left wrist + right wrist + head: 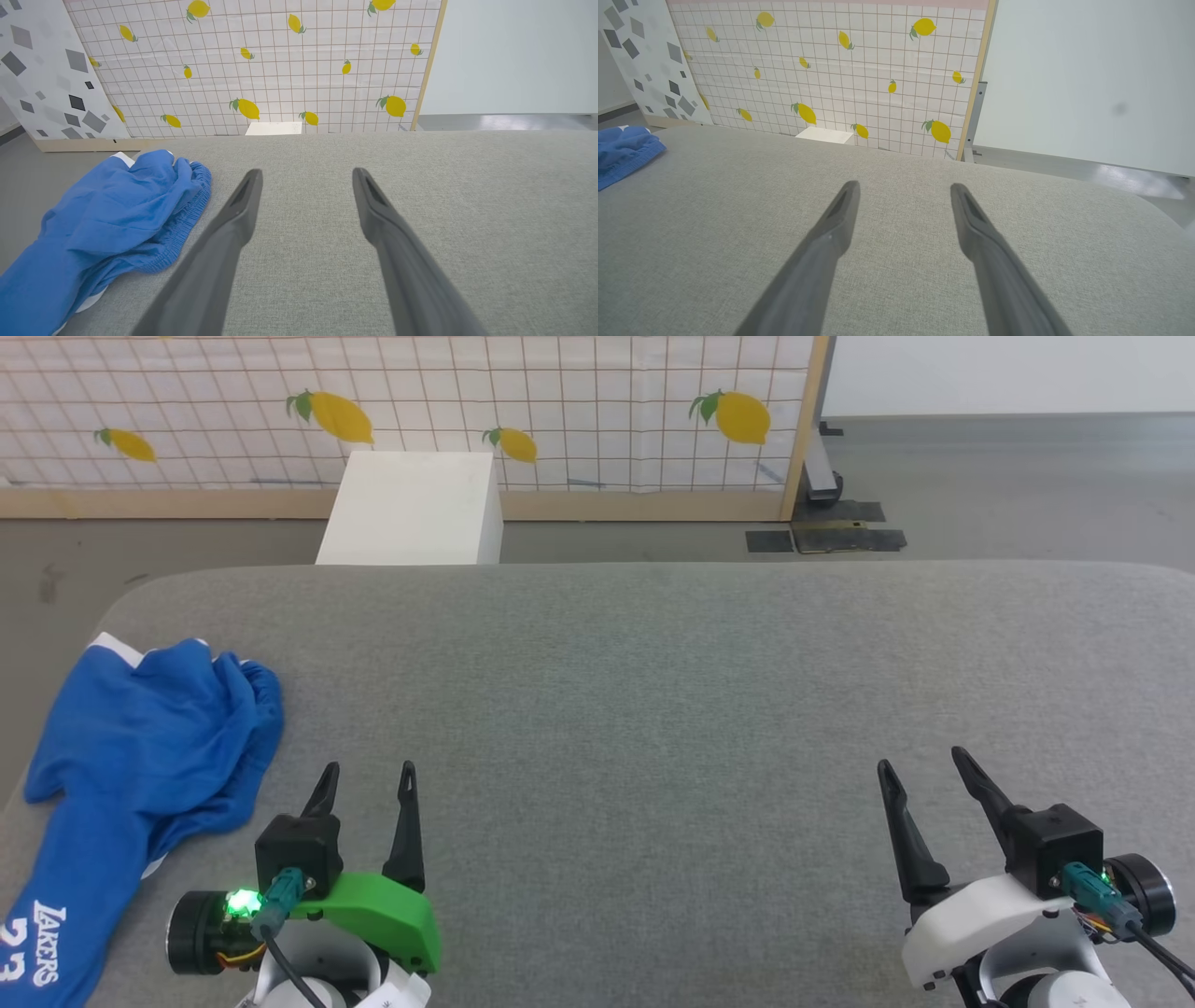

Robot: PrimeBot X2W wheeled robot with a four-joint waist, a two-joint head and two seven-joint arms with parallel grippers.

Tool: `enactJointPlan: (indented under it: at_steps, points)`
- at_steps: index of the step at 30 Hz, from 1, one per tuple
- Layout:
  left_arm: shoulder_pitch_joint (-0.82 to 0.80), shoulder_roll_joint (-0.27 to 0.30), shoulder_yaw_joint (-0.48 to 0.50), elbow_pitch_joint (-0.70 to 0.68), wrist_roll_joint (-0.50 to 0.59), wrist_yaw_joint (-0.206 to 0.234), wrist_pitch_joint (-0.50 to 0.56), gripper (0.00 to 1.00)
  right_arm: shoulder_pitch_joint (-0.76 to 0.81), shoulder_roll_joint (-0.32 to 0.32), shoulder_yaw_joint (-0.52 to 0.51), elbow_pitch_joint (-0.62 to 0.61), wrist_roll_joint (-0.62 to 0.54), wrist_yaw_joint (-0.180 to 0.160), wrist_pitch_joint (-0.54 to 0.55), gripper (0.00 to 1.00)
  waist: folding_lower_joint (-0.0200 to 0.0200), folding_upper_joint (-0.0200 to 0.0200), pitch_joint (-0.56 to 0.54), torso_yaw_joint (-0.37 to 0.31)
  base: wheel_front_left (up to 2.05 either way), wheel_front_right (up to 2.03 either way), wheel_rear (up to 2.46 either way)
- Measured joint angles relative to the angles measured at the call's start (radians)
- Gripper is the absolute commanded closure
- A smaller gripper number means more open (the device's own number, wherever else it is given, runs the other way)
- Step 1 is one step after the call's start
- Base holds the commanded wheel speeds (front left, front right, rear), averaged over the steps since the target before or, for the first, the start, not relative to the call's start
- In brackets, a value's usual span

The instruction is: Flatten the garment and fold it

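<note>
Blue garment bunched left of two spread, empty grippers.
Head view: the garment lies just left of the left gripper, its print cut off; the right gripper is well apart. Left wrist view: waistband near the left finger. Right wrist view: a cut-off blue corner, far left.

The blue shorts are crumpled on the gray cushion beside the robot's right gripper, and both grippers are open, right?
Not quite. The blue shorts lie crumpled on the gray cushion beside the left gripper, not the right gripper, as the head view shows. Both grippers are open.
</note>
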Motion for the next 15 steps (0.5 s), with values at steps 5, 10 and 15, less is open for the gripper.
enactJointPlan:
  at_steps: [5,10,15]
  points:
    - [-0.004,0.001,-0.005,0.009,-0.008,0.001,-0.010,0.00,0.000,0.000,0.002,0.004,0.007,0.000,-0.008,0.00,0.0000,0.0000,0.000,0.020,0.00,0.00,0.00]
    - [-0.006,0.002,-0.011,0.015,-0.011,0.009,-0.023,0.00,0.000,0.000,0.004,0.010,0.009,0.000,-0.017,0.00,0.0000,0.0000,0.001,0.049,0.00,0.00,0.00]
    - [-0.008,0.004,-0.019,0.020,-0.018,0.016,-0.031,0.00,-0.001,0.000,0.004,0.013,0.010,0.000,-0.026,0.00,0.0000,0.0000,0.001,0.083,0.00,0.00,0.00]
